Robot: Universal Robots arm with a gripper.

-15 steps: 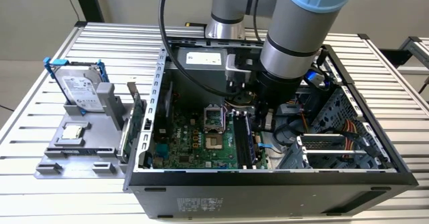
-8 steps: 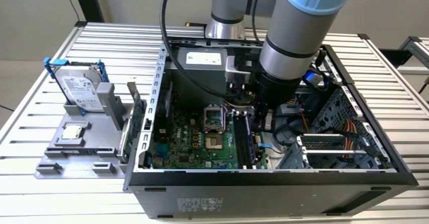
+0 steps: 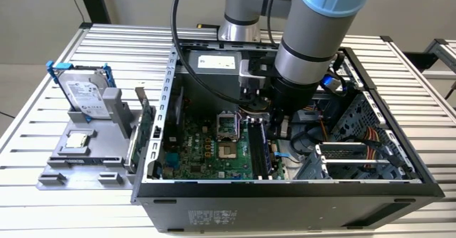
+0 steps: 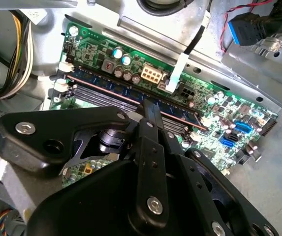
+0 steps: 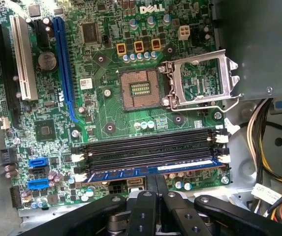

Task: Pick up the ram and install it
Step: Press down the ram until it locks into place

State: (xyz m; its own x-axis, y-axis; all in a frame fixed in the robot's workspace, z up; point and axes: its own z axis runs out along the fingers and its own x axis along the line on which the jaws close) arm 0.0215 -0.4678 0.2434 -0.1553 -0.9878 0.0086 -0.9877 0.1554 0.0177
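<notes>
Black gripper [image 5: 155, 184] linkages hang straight down from the arm into the open computer case [image 3: 285, 187], fingertips pinched together on the top edge of the ram [image 5: 150, 171], not grasping it. Directly under the fingers, this blue stick sits in the slot of the memory bank closest to the gripper, with empty black slots [image 5: 150, 147] beyond it and the bare CPU socket [image 5: 140, 89] farther off on the green motherboard [image 5: 106, 118]. Outside the case, a gray holder [image 3: 85, 158] carries a hard drive [image 3: 84, 93].
</notes>
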